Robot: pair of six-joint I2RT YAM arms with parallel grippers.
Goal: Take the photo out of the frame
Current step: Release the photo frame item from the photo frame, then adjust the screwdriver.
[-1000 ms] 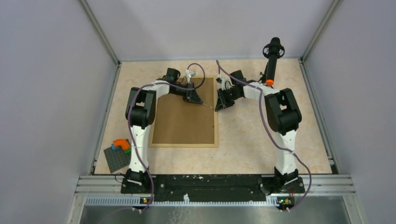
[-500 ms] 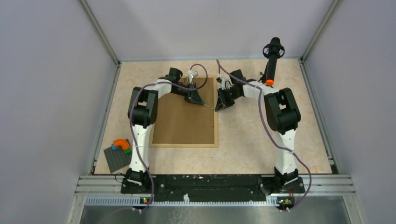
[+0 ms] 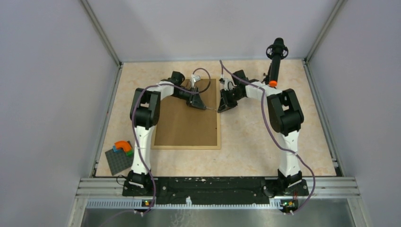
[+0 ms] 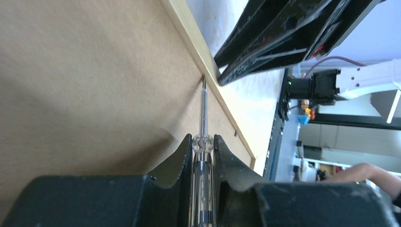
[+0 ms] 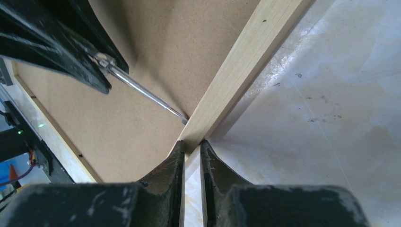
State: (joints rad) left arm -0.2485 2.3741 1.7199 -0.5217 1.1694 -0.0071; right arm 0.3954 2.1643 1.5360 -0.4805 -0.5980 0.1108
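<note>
Top view: the frame (image 3: 187, 147) lies flat on the table (image 3: 255, 142), back side up, just to the 9 o'clock side of the table's middle, its long rails running from 12 to 6 o'clock. Brown fibreboard (image 3: 184, 127) fills the light-wood surround; the photo cannot be seen under it. My 2 arms meet at the frame's 3 o'clock rail, in its far half. Left wrist view: my left gripper (image 4: 204, 142) is clamped on a screwdriver (image 4: 204, 118) with a clear handle, whose thin metal shaft points between 3 and 4 o'clock in the top view. Its tip sits in the seam where the fibreboard meets the inner edge of that rail. Right wrist view: my right gripper (image 5: 191, 149) stands on the rail's outer side, opposite the screwdriver tip. Its fingers (image 5: 176, 163) are drawn together to a narrow slit with the rail's edge between them. Toward 7 o'clock, well apart from the frame, a dark grey studded baseplate (image 3: 118, 161) carries a few coloured bricks (image 3: 123, 145).
</note>
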